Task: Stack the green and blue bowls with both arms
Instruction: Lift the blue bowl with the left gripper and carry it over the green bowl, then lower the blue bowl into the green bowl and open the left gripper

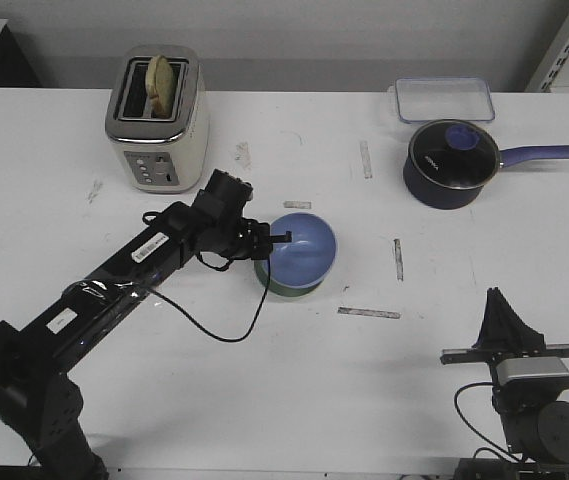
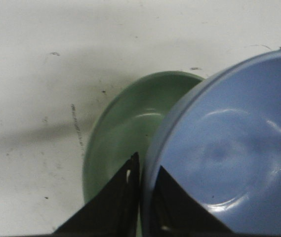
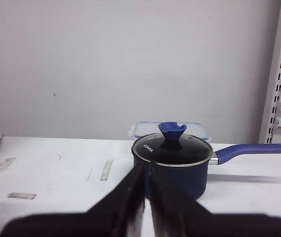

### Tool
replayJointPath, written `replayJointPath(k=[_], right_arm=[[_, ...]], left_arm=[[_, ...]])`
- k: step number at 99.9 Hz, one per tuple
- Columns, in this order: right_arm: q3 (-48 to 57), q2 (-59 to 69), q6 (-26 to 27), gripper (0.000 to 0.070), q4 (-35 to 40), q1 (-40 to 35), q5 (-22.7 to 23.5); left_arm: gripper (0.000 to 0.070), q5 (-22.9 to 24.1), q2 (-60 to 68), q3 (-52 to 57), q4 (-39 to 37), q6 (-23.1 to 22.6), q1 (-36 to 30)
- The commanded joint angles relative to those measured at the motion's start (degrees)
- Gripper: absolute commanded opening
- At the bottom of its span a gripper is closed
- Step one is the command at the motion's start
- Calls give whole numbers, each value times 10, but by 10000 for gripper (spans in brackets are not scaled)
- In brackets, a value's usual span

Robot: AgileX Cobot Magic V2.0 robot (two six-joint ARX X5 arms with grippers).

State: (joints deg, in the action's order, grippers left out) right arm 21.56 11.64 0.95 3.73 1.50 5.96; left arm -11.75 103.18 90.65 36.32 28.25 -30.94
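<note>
Blue bowl [image 1: 302, 250] in outstretched left pincer [image 1: 276, 238]

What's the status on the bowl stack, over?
Left end effector shut on blue bowl rim, bowl tilted over green bowl. Right end effector shut, empty, parked. Nothing in the way.

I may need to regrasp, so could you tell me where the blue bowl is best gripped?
On its thin rim, from the toaster side: the blue bowl sits tilted over the green bowl, and the left pincer already pinches that raised edge.
</note>
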Motion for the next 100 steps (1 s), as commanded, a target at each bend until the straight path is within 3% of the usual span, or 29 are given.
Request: replayJointPath(k=[1,68,73,85,100], right_arm=[[2,-1,7,10,-7,0,0],[2,-1,7,10,-7,0,0],[2,-1,7,10,-7,0,0],[2,-1,7,10,-7,0,0],[2,-1,7,10,-7,0,0]], left_arm=[[1,8,14,16,-3,-12,-3],[6,30,38,16,12,-33,-11],[33,30,38,16,13,-33,-11],[171,29,32,16,13,-33,-11],[176,29,14,16,13,-33,-11]])
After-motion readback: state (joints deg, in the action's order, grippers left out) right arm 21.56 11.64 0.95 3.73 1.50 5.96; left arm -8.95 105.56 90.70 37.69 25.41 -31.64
